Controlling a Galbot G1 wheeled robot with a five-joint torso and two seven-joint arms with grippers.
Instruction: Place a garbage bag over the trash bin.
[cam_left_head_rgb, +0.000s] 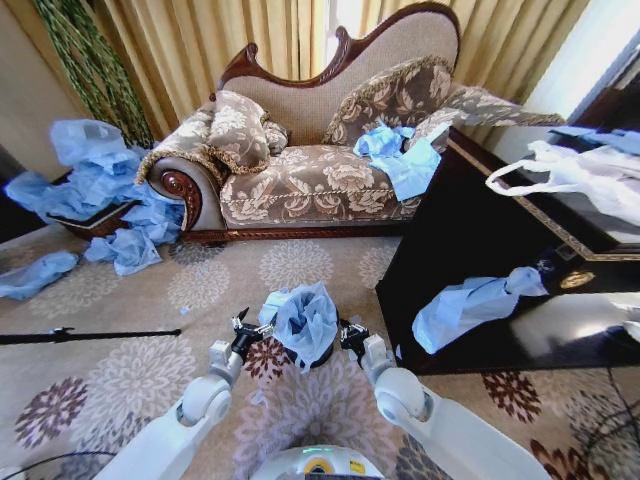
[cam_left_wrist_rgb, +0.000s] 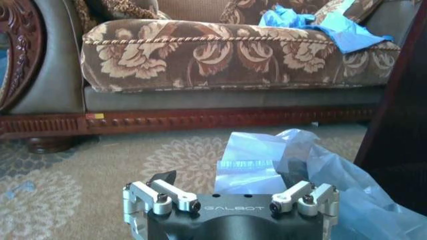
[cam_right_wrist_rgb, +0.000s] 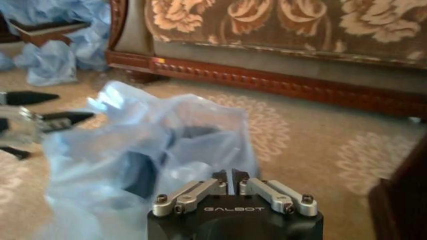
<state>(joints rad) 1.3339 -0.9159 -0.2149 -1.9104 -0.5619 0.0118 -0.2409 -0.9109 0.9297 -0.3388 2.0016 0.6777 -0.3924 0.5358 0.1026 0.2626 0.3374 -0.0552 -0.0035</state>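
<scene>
The light blue garbage bag (cam_left_head_rgb: 305, 320) lies crumpled over the small black trash bin (cam_left_head_rgb: 324, 357) on the carpet just in front of me. The bin's dark wall shows through the film (cam_right_wrist_rgb: 140, 172). My left gripper (cam_left_head_rgb: 245, 335) sits at the bag's left side, open, its fingers spread with the bag (cam_left_wrist_rgb: 280, 160) just ahead of them. On the bag's right side my right gripper (cam_left_head_rgb: 352, 335) is shut, its fingertips (cam_right_wrist_rgb: 231, 176) pinched together at the edge of the bag (cam_right_wrist_rgb: 167, 150).
A patterned sofa (cam_left_head_rgb: 320, 180) stands behind, with another blue bag (cam_left_head_rgb: 400, 160) on its seat. A dark wooden cabinet (cam_left_head_rgb: 470, 250) is close on the right, carrying a white handled bag (cam_left_head_rgb: 580, 175). More blue bags (cam_left_head_rgb: 90, 180) lie at the left, near a black rod (cam_left_head_rgb: 90, 335).
</scene>
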